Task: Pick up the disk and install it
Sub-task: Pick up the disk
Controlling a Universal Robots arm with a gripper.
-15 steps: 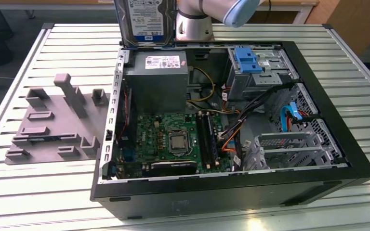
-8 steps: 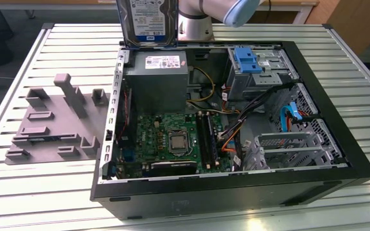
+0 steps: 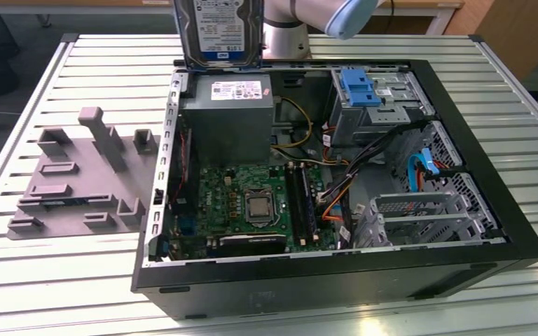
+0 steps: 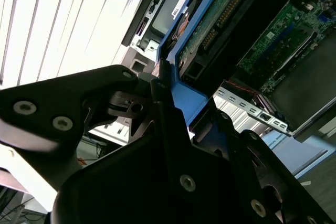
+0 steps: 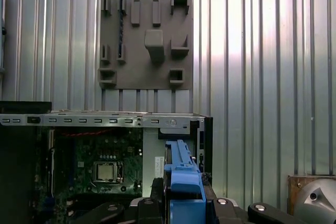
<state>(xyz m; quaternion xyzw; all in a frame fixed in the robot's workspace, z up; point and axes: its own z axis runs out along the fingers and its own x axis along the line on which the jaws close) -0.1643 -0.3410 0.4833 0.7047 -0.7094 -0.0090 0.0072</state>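
Aloft, the disk [image 3: 215, 31] hung upright over the far edge of the open computer case [image 3: 493, 231], its label facing the exterior view, just above the grey power supply [image 3: 227, 115]. In the second wrist view the gripper [image 4: 181, 98] was clamped on the disk's blue rail frame, a finger pressed to either side. A grey parts board [image 3: 73, 175] lay on the slatted table [image 3: 54, 280], beside the case at the exterior view's left.

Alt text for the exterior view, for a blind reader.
A hard drive hangs upright above the power supply end of an open computer case on a slatted table; a grey fixture plate lies at the exterior view's left.
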